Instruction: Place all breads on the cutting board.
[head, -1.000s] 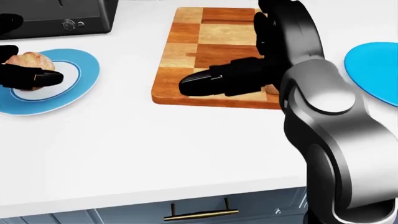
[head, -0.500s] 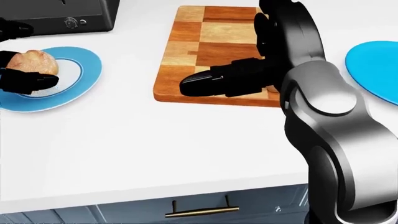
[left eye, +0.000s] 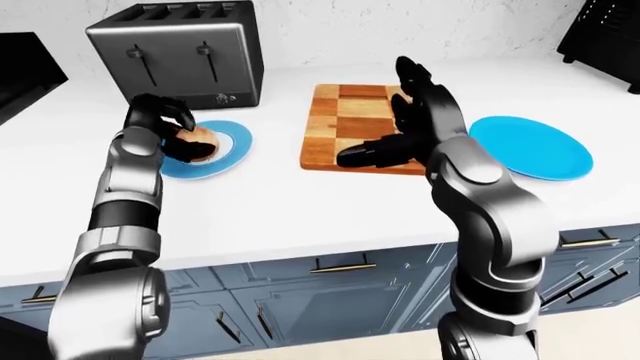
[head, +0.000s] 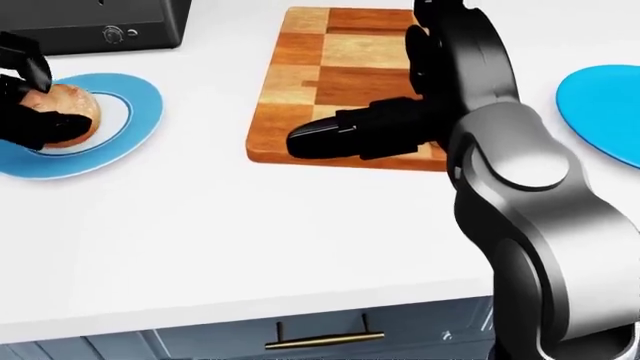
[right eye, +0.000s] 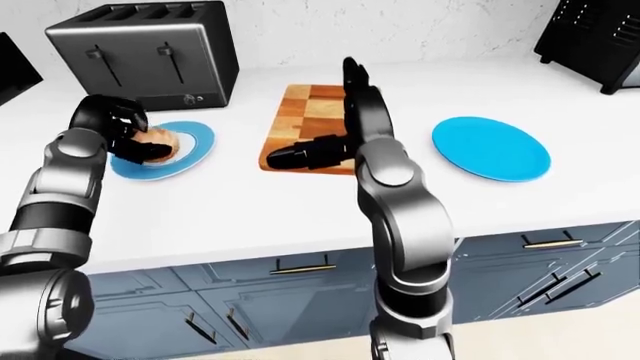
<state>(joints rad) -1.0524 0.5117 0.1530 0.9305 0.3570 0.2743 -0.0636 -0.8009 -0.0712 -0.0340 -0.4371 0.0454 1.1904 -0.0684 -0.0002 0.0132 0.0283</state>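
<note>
Left-eye view: left hand (left eye: 168, 133) sat over the bread roll (left eye: 200, 140) on the left blue plate (left eye: 232, 147), fingers curled around it. Whether it was lifted off the plate I couldn't tell. Right hand (left eye: 395, 139) lay over the cutting board (left eye: 345, 112), fingers extended toward the view's left, not gripping anything visible. Second blue plate (left eye: 530, 146) was right of the board, toaster (left eye: 180, 52) above the roll.

Head view: the roll (head: 70, 109) was on its plate (head: 130, 112) at the left edge, dark fingers (head: 30, 124) wrapped over and under it. Right-hand fingers (head: 330, 139) were stretched out together at the board's (head: 310, 67) lower edge.

Right-eye view: same layout, white counter (right eye: 250, 202) between the arms.
</note>
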